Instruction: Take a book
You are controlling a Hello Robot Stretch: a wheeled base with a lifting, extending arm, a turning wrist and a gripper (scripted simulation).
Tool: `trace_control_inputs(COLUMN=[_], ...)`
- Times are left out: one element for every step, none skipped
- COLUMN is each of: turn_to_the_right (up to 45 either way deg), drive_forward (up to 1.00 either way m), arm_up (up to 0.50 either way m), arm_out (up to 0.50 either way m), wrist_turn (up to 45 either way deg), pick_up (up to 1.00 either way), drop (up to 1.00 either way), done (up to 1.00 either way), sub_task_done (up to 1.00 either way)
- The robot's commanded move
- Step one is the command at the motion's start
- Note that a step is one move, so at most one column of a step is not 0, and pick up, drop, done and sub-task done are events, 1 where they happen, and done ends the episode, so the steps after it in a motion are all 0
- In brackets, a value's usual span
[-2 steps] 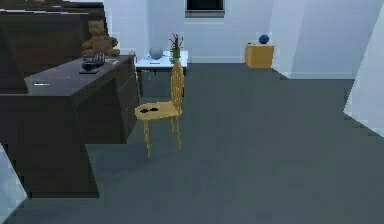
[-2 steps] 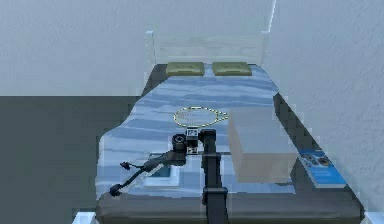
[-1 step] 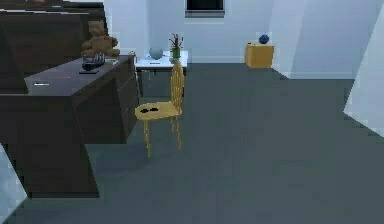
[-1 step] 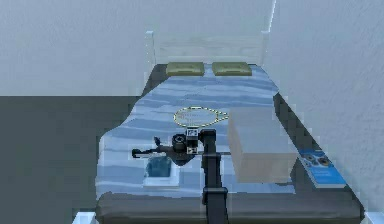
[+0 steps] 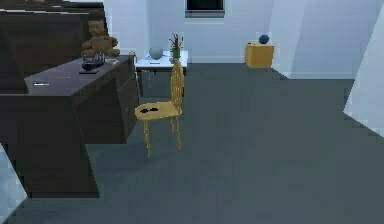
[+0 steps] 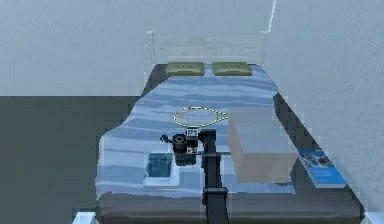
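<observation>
desk (image 5: 60,85): forward view's left, teddy bear (image 5: 97,40) on top, chair (image 5: 165,105) just right
bed (image 6: 130,140): blue cover, arm reaches out over it
book (image 6: 160,167): flat teal rectangle lying on bed's near left, likely the target
fingers (image 6: 180,142): just right of book and farther out; state unreadable, can't tell if holding anything
box (image 6: 262,145): beige, right of arm
flat blue thing (image 6: 320,168): bed's right edge, maybe another book
step: lining up the grasp
next: pull fingers nearer and left onto book
</observation>
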Motion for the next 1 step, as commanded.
trace_control_inputs(turn_to_the_right=[0.0], drive_forward=[0.0], arm_up=[-0.3], arm_out=[0.0], wrist_turn=[0.0], pick_up=[0.0], drop=[0.0], done=[0.0], sub_task_done=[0.0])
